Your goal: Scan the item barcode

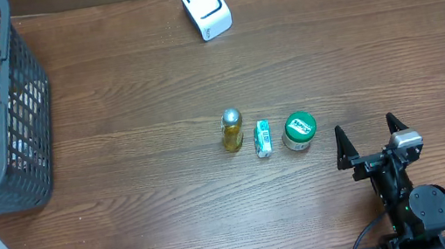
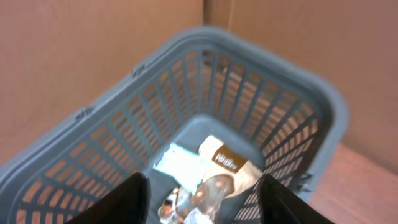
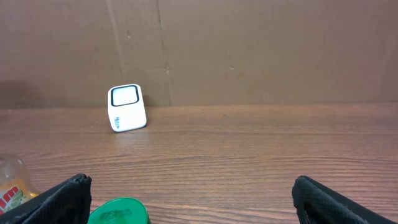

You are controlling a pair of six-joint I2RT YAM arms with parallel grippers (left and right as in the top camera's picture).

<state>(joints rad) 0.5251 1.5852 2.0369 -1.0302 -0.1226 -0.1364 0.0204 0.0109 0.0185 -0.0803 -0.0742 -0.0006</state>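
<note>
Scanner (image 1: 205, 9) on table (image 1: 284, 62) | left gripper (image 2: 202, 180) parted above basket (image 2: 292, 93) (nothing held) | right gripper (image 1: 364, 125) wide apart, empty

So it's all on a dark brown wood-grain table (image 1: 153, 73). A grey plastic basket (image 1: 31, 100) sits at the left end, partly cut off by the edge of the overhead shot. Up close, the basket has lattice sides, rounded corners and a solid floor, and a plain brown cardboard wall (image 3: 261, 50) with a vertical seam stands along the table's back edge.
</note>
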